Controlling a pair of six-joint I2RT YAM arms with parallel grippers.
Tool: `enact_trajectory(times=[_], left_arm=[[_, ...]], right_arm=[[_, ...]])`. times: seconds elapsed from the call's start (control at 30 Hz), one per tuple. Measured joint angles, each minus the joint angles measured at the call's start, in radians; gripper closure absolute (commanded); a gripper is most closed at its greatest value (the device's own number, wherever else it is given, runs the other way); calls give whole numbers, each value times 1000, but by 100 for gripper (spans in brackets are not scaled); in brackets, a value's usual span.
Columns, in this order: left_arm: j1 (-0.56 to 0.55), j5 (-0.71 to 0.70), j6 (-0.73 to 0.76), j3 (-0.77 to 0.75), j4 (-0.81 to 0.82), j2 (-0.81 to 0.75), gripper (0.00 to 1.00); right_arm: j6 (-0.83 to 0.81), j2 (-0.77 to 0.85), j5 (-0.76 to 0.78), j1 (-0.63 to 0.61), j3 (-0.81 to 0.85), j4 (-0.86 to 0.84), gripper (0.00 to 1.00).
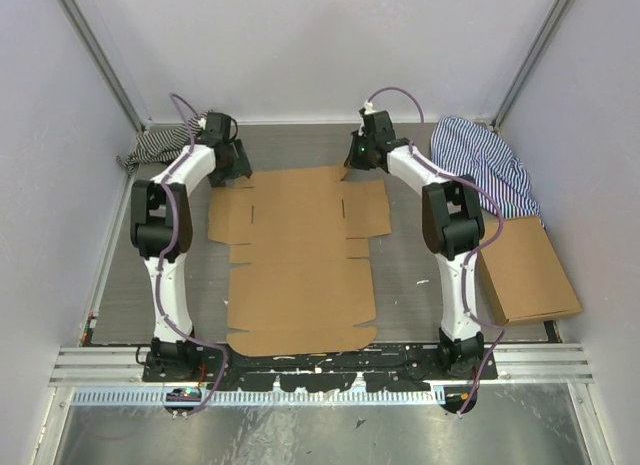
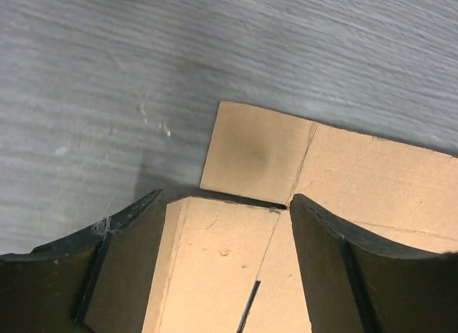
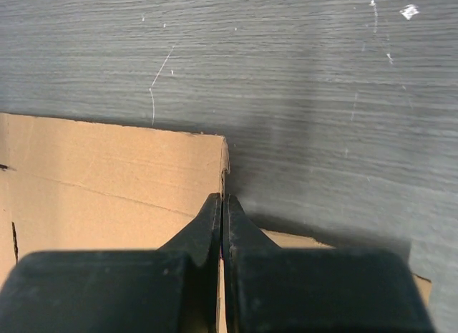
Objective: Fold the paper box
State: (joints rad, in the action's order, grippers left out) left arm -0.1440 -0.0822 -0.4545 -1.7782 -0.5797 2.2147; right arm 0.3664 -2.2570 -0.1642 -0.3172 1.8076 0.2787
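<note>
The paper box (image 1: 300, 255) is a flat brown die-cut cardboard sheet with flaps and slits, lying between the two arms. My left gripper (image 1: 232, 170) is open over its far left corner. In the left wrist view the two fingers stand wide apart on either side of a flap of the box (image 2: 236, 268), and the gripper (image 2: 225, 204) holds nothing. My right gripper (image 1: 352, 163) is at the far right corner. In the right wrist view it (image 3: 222, 200) is shut on the thin upright edge of a flap of the box (image 3: 107, 175).
A striped cloth (image 1: 160, 143) lies at the back left and another (image 1: 485, 160) at the back right. A closed cardboard box (image 1: 525, 270) lies right of the right arm. White walls enclose the table; a metal rail (image 1: 320, 370) runs along the near edge.
</note>
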Motion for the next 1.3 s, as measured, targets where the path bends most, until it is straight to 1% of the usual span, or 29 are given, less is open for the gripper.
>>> enact_trajectory(times=[0.17,0.27,0.43,0.57,0.77,0.93,1.07,1.3], left_arm=[[-2,20,-15,99,37,-126,22],[-2,33,-18,117,63,-172,21],[-2,47,-18,119,101,-194,21],[-2,48,-14,127,111,-197,21],[-2,47,3,132,130,-202,21],[-1,55,9,169,188,-220,21],[4,97,7,211,258,-231,21],[31,212,-27,298,394,-236,23]], right_arm=[[-34,108,18,0,-68,4,99],[-47,171,16,-1,-119,-18,99],[-54,268,14,-1,-222,-74,99],[-60,316,13,-1,-270,-96,99],[-70,350,11,-1,-300,-107,99],[-72,352,5,-1,-304,-111,99],[-73,353,-5,-1,-312,-114,99],[-73,358,-32,-1,-314,-114,99]])
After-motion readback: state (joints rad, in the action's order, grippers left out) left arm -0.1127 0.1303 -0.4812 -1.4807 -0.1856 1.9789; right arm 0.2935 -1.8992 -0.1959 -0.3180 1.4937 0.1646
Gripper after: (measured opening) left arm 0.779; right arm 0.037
